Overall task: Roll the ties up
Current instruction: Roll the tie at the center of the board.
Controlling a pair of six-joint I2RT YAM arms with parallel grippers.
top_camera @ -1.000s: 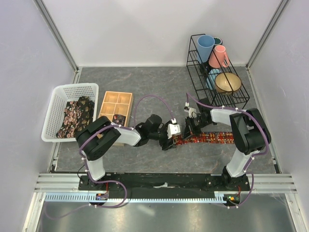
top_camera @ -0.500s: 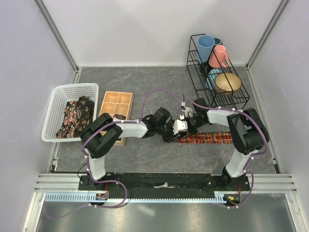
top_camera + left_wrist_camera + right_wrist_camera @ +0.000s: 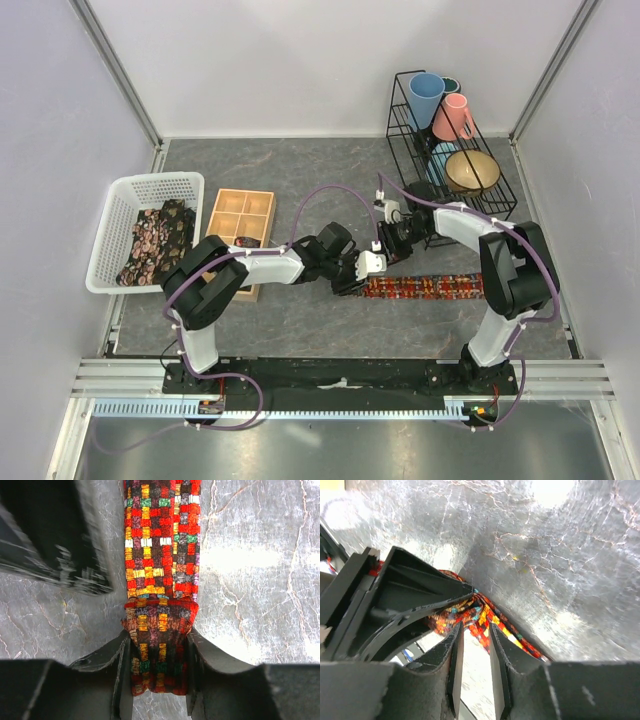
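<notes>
My left end effector (image 3: 363,272) meets the left end of the tie (image 3: 430,287) lying flat on the bench (image 3: 300,170), my right end effector (image 3: 396,241) just behind that same end.

basket (image 3: 155,178) at frame left holding ties (image 3: 155,240); tray (image 3: 240,213) just right of it; wire rack (image 3: 505,195) upper right; one tie (image 3: 430,287) flat on desk (image 3: 300,170), centre-right.

The far right corner of the table (image 3: 300,170) is taken up by the wire rack (image 3: 392,110), and the left edge by the basket (image 3: 150,180), with the wooden tray (image 3: 240,191) just beside it. Passage is left between them along the far edge. Mid-table is crowded: the left gripper (image 3: 159,675) and right gripper (image 3: 474,630) are met at the tie (image 3: 430,287).
</notes>
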